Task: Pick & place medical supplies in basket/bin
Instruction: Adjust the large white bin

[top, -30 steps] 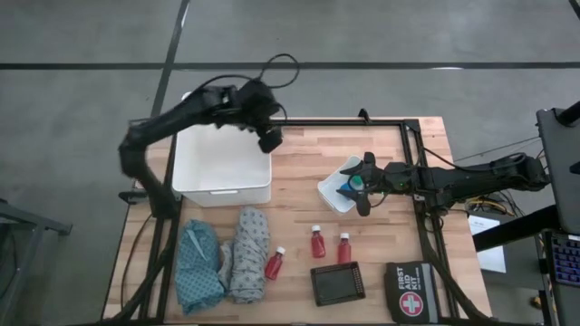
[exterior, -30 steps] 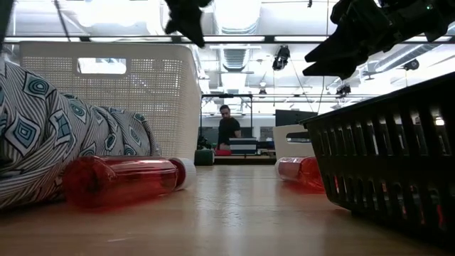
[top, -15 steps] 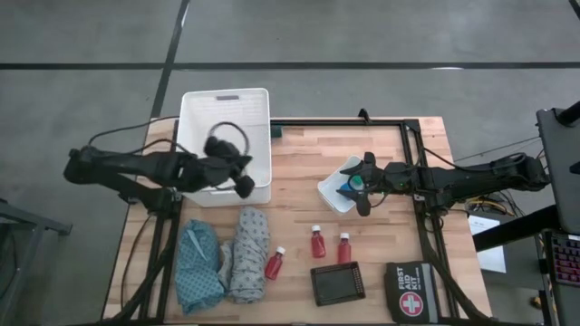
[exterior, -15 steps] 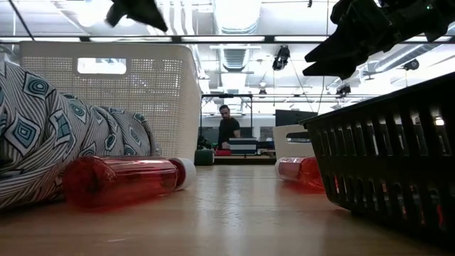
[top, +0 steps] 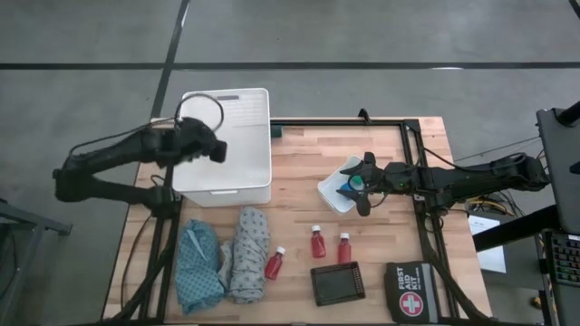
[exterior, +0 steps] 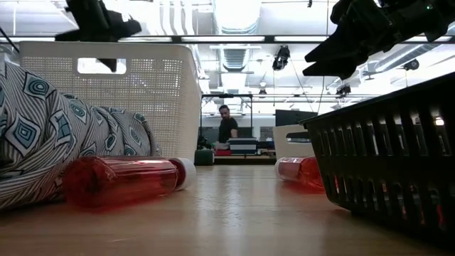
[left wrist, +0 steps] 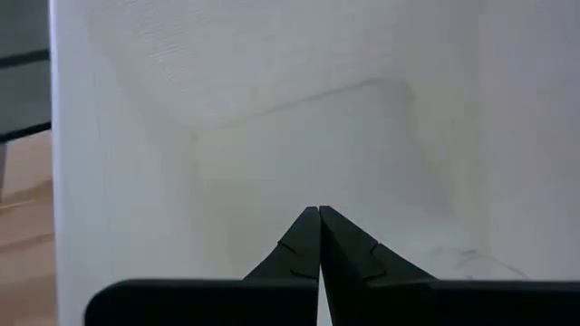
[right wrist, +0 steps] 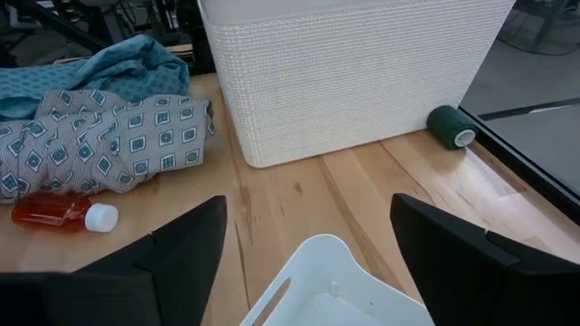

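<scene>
My left gripper is shut with nothing in it and hovers over the left part of the large white basket; its wrist view looks down past the fingertips into the basket's bare inside. My right gripper stands open above the small white tray, where a blue piece and a green piece show. Three red bottles lie on their sides on the table. The teal cloth and the grey patterned cloth lie bunched at the near left.
A small black basket and the black first aid pouch sit at the near right. A dark green roll lies by the basket's far right corner. Bare wood shows between basket and tray.
My left gripper, still shut, has swung from the basket's right wall toward the table's left edge, passing over the basket's near wall. It now hangs over the basket's left part. It has rolled about its own axis and sunk a little. My right arm has kept still.
</scene>
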Controlling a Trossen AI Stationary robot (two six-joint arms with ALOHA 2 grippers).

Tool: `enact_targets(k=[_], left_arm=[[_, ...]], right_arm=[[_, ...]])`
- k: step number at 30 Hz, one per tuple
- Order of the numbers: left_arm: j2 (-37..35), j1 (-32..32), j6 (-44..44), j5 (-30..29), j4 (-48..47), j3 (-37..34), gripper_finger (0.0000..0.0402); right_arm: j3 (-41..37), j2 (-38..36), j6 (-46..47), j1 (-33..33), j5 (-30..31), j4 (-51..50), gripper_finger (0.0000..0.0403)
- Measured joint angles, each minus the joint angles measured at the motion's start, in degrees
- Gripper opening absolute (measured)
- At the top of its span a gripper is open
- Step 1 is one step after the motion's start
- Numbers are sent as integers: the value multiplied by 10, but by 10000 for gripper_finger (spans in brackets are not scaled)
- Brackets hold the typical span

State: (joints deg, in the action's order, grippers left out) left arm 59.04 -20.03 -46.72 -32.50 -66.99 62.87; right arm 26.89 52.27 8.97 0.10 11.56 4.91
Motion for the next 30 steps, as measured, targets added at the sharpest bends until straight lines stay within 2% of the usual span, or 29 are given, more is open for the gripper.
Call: enact_targets(k=[3,6,13,20,24,27,30], left_arm=[[1,-73,88,82,58,-10,5],[1,-117,151,156,122,-32,5],[4,-133,152,164,140,-70,5],[0,-133,153,96,111,-10,5],[1,-133,149,11,55,17,5],[0,-133,105,-50,1,31,5],[0,-135,20,-90,-54,34,5]], right_arm=[[0,0,0,0,0,0,311],[0,0,0,0,0,0,308],[0,0,0,0,0,0,299],[0,0,0,0,0,0,300],[0,0,0,0,0,0,306],[0,0,0,0,0,0,310],[0,0,0,0,0,0,311]])
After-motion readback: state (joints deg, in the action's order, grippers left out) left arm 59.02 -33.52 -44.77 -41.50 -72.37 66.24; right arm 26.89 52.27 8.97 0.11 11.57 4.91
